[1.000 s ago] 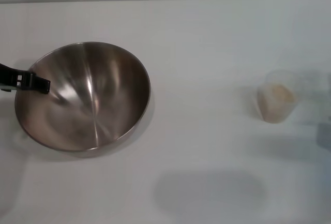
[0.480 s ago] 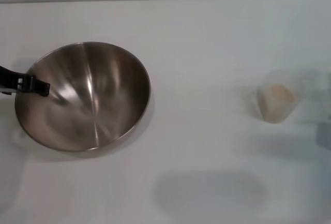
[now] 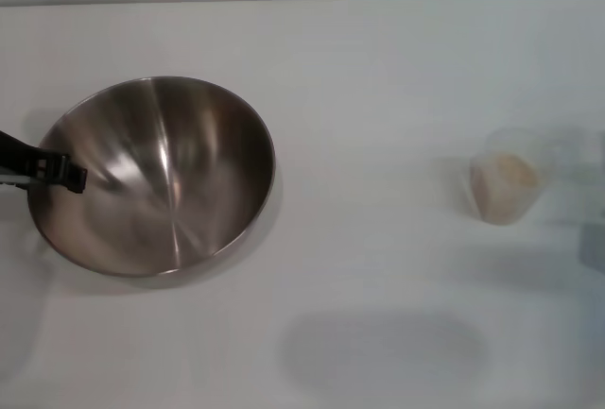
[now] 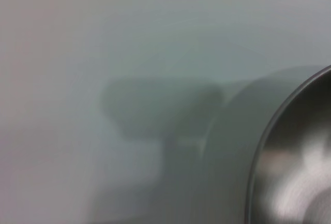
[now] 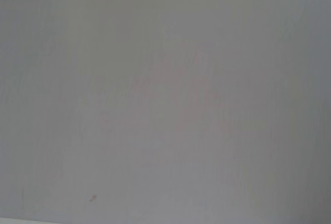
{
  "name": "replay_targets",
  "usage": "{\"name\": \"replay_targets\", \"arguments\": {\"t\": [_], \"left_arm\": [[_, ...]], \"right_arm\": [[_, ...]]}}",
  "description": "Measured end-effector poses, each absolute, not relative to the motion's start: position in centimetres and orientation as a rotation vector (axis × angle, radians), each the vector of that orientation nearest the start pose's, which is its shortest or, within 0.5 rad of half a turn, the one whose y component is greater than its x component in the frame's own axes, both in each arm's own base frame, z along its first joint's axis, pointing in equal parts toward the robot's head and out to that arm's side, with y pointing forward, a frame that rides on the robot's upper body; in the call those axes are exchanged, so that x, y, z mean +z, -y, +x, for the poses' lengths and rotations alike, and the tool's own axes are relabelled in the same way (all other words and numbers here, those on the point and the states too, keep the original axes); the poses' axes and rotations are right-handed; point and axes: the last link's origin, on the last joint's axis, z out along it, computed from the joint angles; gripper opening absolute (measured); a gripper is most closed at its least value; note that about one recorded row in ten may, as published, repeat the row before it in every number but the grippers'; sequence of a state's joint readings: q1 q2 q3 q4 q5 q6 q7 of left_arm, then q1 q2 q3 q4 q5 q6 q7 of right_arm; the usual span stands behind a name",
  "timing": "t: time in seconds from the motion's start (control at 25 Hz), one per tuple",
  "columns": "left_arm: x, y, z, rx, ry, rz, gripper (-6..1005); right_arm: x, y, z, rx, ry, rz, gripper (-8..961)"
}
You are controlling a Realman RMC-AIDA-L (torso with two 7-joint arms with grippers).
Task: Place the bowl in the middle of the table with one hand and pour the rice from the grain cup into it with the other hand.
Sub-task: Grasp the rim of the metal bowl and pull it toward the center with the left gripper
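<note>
Left claw (image 3: 68, 176) at frame left, closing on bowl (image 3: 156, 175) rim; slide gently toward worktop (image 3: 378, 78) centre, clear of grain cup (image 3: 506, 188).

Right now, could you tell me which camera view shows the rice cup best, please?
The head view: the cup stands whole on the table's right side, rice inside. The left wrist view shows only the bowl's edge; the right wrist view shows mostly grey wall.

This looks like a plain test room, not a real kitchen. There is just a bare white tabletop (image 3: 378, 78) with a grey wall behind it. Only a metal bowl (image 3: 156, 178) and a small cup (image 3: 508, 187) of rice (image 3: 510, 175) sit on it.
</note>
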State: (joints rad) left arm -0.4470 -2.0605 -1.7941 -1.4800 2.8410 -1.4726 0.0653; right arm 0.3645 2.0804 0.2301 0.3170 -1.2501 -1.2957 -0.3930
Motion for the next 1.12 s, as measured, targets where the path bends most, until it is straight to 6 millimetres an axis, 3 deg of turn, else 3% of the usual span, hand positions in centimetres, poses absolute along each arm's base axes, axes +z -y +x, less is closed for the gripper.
{"name": "replay_targets", "arguments": {"t": [0.68, 1.12], "left_arm": [[4.86, -35.68, -23.09, 0.385, 1.354, -1.963, 59], [4.49, -36.10, -23.01, 0.411, 1.362, -1.976, 50]], "right_arm": [[-0.78, -28.52, 36.33, 0.326, -0.502, -1.293, 641], [-0.75, -28.62, 36.26, 0.328, -0.499, -1.293, 640]]}}
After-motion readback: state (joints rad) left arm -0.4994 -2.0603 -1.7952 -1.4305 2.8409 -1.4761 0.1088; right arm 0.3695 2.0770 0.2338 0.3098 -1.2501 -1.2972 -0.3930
